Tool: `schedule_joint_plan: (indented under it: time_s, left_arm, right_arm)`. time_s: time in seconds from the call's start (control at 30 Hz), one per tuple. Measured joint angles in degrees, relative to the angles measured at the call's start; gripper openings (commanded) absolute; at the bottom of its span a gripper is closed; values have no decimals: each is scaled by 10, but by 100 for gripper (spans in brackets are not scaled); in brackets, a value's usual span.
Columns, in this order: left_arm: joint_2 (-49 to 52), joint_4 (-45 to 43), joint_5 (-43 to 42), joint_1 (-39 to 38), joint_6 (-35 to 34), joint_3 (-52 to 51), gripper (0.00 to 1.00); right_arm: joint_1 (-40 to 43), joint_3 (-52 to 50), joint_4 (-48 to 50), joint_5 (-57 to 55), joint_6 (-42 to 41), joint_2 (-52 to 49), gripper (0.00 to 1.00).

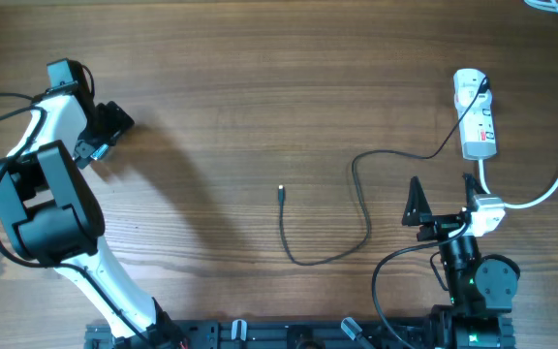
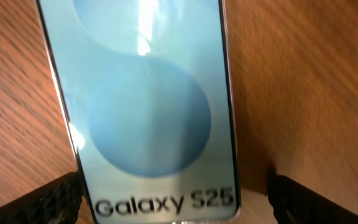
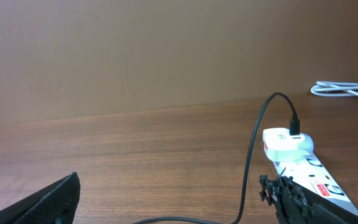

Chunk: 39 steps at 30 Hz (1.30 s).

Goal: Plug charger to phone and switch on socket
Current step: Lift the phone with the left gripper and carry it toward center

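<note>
The words "Galaxy S25" run in dark letters along the lower edge of the pale blue screen of the phone [image 2: 145, 106], seen from the left wrist; small red markings on the power strip [image 1: 477, 116] are too small to read

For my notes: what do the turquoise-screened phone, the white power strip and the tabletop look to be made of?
Turquoise-screened phone: glossy glass front, judging by the bright glare streak. White power strip: smooth moulded plastic, probably, with rounded edges. Tabletop: brown wood grain; solid or laminate, cannot tell.
</note>
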<state>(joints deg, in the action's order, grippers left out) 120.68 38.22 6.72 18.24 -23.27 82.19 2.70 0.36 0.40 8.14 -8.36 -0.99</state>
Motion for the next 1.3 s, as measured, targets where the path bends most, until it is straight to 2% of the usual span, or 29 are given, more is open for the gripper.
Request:
schedule_joint_plan:
  time_s: [0.23, 0.43, 0.77, 0.97, 1.3]
  left_arm:
    - [2, -41, 10, 11, -2, -3, 99]
    - [3, -37, 13, 19, -2, -3, 81]
    - [3, -21, 11, 20, -2, -5, 77]
    - [-3, 26, -9, 8, -2, -6, 77]
    - [-10, 122, -56, -87, -13, -8, 77]
  right_arm:
    - [0, 0, 0, 0, 0, 0, 100]
    - [0, 0, 0, 0, 0, 0, 100]
    - [0, 0, 0, 0, 0, 0, 100]
    - [0, 0, 0, 0, 0, 0, 100]
    - [0, 0, 0, 0, 0, 0, 100]
